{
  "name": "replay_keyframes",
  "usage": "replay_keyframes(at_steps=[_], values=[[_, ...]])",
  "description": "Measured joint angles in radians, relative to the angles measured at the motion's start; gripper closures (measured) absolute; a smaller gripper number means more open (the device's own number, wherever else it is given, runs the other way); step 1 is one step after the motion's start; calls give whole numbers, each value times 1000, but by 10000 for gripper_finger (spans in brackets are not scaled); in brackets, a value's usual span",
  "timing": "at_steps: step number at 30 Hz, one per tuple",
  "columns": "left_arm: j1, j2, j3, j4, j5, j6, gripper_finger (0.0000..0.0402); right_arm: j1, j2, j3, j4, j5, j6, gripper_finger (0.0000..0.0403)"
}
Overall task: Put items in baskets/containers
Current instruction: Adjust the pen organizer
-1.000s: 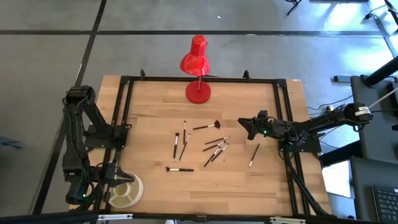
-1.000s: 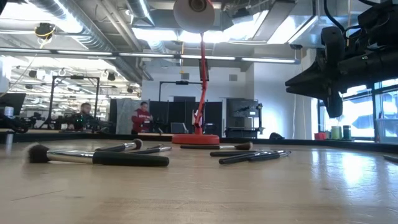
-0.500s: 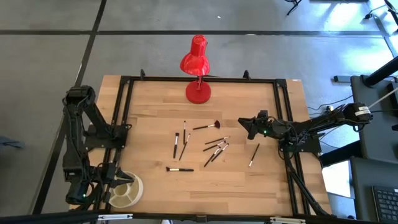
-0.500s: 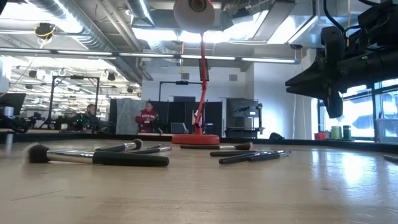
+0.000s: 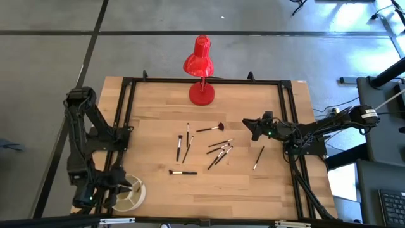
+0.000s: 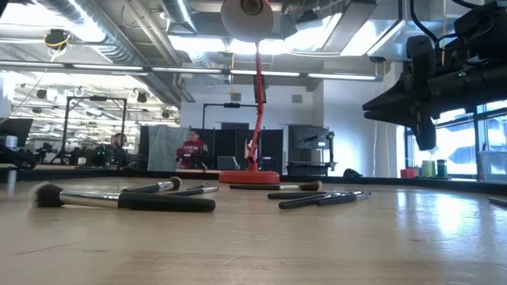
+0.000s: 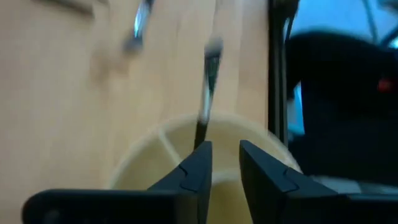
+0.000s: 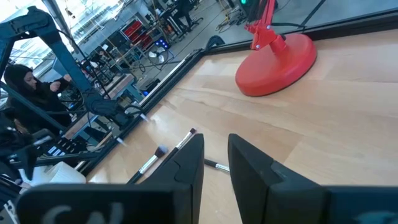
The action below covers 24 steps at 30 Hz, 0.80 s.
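Above the cream dish [image 5: 126, 197] at the surface's near-left corner, left end effector [image 7: 222, 167] parted, a brush [image 7: 208, 93] just beyond its tips, right end effector [image 8: 214, 163] slightly parted, nothing held, brushes [image 5: 215, 151] scattered mid-surface.

Bright ceiling lights glare in the low view; left wrist view blurred.

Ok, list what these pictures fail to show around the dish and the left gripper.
- Dish compartments: high view, left gripper covers one side.
- Brush in the left wrist view: blurred, its lower end hidden behind the fingers; gripped or released, unclear.
- Low view: dish out of frame.
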Motion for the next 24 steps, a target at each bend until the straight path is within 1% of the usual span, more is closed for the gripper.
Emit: replay_keyframes(at_steps=[3, 6, 9, 13, 18, 24], values=[[20, -4, 4, 4, 114, -62, 308, 0, 0, 0, 0, 0, 0, 329], [41, -5, 5, 8, 166, -52, 304, 0, 0, 0, 0, 0, 0, 329], [62, -9, 5, 8, 180, 38, 302, 0, 0, 0, 1, 1, -1, 329], [118, -20, 5, 6, 228, 201, 302, -9, 0, 0, 1, 8, -1, 329], [190, -40, 35, -17, 349, 364, 302, -40, 0, 0, 1, 9, -2, 329], [245, -56, 86, -47, 497, 445, 302, -85, 0, 0, 1, 8, -5, 329]])
